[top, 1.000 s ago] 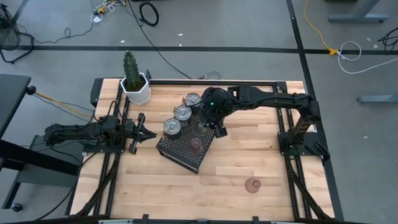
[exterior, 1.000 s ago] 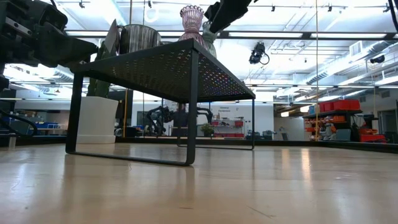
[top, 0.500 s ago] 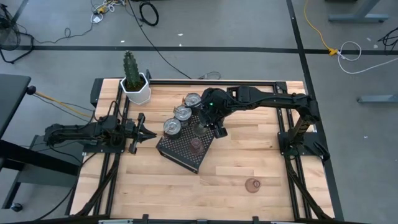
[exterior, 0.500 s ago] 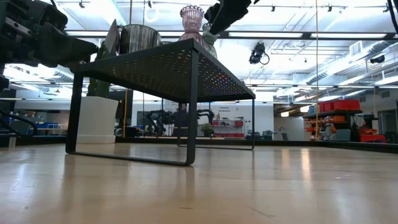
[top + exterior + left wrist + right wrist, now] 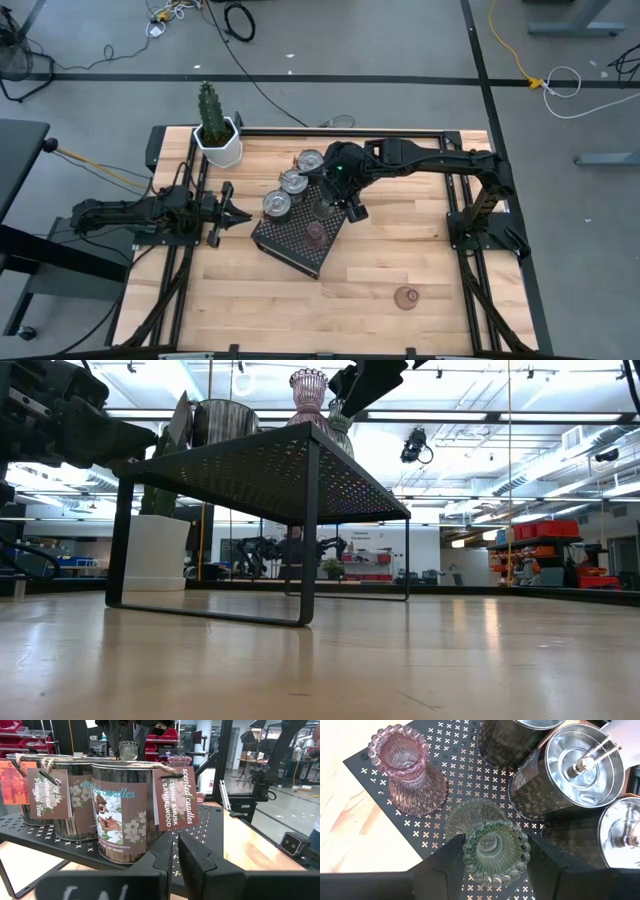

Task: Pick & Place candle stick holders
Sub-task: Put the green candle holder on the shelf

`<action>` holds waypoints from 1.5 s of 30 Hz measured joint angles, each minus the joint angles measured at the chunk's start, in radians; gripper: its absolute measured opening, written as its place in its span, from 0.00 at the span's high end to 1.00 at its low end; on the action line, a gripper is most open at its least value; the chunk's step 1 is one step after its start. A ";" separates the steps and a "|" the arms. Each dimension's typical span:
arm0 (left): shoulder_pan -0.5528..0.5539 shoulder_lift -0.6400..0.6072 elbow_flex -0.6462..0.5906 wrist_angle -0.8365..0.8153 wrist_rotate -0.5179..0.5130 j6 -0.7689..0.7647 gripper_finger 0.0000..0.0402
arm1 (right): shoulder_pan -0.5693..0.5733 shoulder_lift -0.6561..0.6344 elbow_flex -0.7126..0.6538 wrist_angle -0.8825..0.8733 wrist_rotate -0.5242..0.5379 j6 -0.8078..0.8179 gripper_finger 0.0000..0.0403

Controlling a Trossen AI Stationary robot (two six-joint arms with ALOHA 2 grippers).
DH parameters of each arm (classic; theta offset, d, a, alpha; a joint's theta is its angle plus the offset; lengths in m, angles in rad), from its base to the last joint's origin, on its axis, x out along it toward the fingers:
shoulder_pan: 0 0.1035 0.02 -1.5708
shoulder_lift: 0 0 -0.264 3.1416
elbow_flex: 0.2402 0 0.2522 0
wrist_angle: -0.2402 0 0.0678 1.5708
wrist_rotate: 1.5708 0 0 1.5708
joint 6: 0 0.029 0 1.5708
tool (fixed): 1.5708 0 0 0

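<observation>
- Olive-green glass candle holder stands upright on the black perforated tray, its beaded rim between the right gripper's two dark fingers, which sit against either side of the rim, pinching it.
- Pink glass holder, ribbed and scallop-rimmed, stands on the same tray just beside the green one, nearer the tray's corner and apart from the fingers.
- Silver candle tins with twine-tied lids fill the other side of the tray, close to the green holder; seen from above, three of them run in a diagonal row along the tray's edge.
- Paper tags reading "scented candles" hang from the tins in the left wrist view, where the green holder shows behind them under the right arm.
- Second pink holder sits alone on the bare wooden table, well apart from the tray, near the front edge on the right side.
- Right arm reaches from its base across the table to the tray's middle, with its gripper over the green holder.
- Left gripper rests at the table's left side, fingers pressed together, pointing toward the tray.
- White hexagonal pot with a cactus stands at the table's far left corner, just behind the tray.
</observation>
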 joint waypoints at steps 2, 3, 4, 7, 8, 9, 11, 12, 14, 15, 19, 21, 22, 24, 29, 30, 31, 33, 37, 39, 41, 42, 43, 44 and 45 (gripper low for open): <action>0.000 0.000 0.000 0.000 0.000 0.000 0.91 | 0.000 0.000 0.000 0.000 0.000 0.000 0.58; 0.000 0.000 0.000 0.000 0.000 0.000 0.91 | 0.000 0.000 0.000 0.000 0.000 0.000 0.58; 0.000 0.000 0.000 0.000 0.000 0.000 0.91 | 0.000 0.000 0.000 0.000 0.000 -0.001 0.58; 0.000 0.000 0.000 0.000 0.000 0.000 0.91 | 0.001 0.000 0.000 0.000 0.000 -0.021 0.58; 0.000 0.000 0.000 0.000 0.000 0.000 0.91 | 0.001 0.000 0.000 0.000 0.001 -0.033 0.58; 0.000 0.000 0.000 0.000 0.000 0.000 0.91 | 0.002 0.000 0.000 0.000 0.005 -0.043 0.58; 0.000 0.000 0.000 0.000 0.000 0.000 0.91 | 0.004 0.001 0.000 0.000 0.012 -0.052 0.58; 0.000 0.000 0.000 0.000 0.000 0.000 0.91 | 0.006 0.005 0.001 0.000 0.012 -0.053 0.58; 0.000 0.000 0.000 0.000 0.000 0.000 0.91 | 0.010 0.010 0.001 -0.008 0.012 -0.059 0.58; 0.000 0.000 0.000 0.000 0.000 0.000 0.91 | 0.013 0.015 0.001 -0.017 0.012 -0.068 0.58; 0.000 0.000 0.000 0.000 0.000 0.000 0.91 | 0.028 0.028 0.001 -0.026 0.026 -0.109 0.58; 0.000 0.000 0.000 0.000 0.000 0.000 0.91 | 0.033 0.029 0.001 -0.037 0.026 -0.133 0.58; 0.000 0.000 0.000 0.000 0.000 0.000 0.91 | 0.034 0.031 0.001 -0.031 0.027 -0.136 0.58; 0.000 0.000 0.000 0.000 0.000 0.000 0.91 | 0.035 0.032 0.001 -0.027 0.028 -0.138 0.58; 0.000 0.000 0.000 0.000 0.000 0.000 0.91 | 0.034 0.032 0.001 -0.030 0.081 -0.138 0.58; 0.000 0.000 0.000 0.000 0.000 0.000 0.91 | 0.034 0.032 0.002 -0.031 0.086 -0.138 0.58; 0.000 0.000 0.000 0.000 0.000 0.000 0.91 | 0.034 0.032 0.002 -0.032 0.086 -0.137 0.58; 0.000 0.000 0.000 0.000 0.000 0.000 0.91 | 0.034 0.032 0.002 -0.034 0.086 -0.132 0.58; 0.000 0.000 0.000 0.000 0.000 0.000 0.91 | 0.034 0.032 0.002 -0.035 0.083 -0.132 0.58; 0.000 0.000 0.000 0.000 0.000 0.000 0.91 | 0.034 0.032 0.002 -0.038 0.083 -0.135 0.58; 0.000 0.000 0.000 0.000 0.000 0.000 0.91 | 0.034 0.032 0.002 -0.042 0.082 -0.137 0.58; 0.000 0.000 0.000 0.000 0.000 0.000 0.91 | 0.034 0.032 0.002 -0.043 0.082 -0.138 0.58; 0.000 0.000 0.000 0.000 0.000 0.000 0.91 | 0.034 0.032 0.002 -0.043 0.081 -0.140 0.58; 0.000 0.000 0.000 0.000 0.000 0.000 0.91 | 0.034 0.032 0.002 -0.044 0.081 -0.144 0.58; 0.000 0.000 0.000 0.000 0.000 0.000 0.91 | 0.034 0.032 0.002 -0.043 0.080 -0.148 0.58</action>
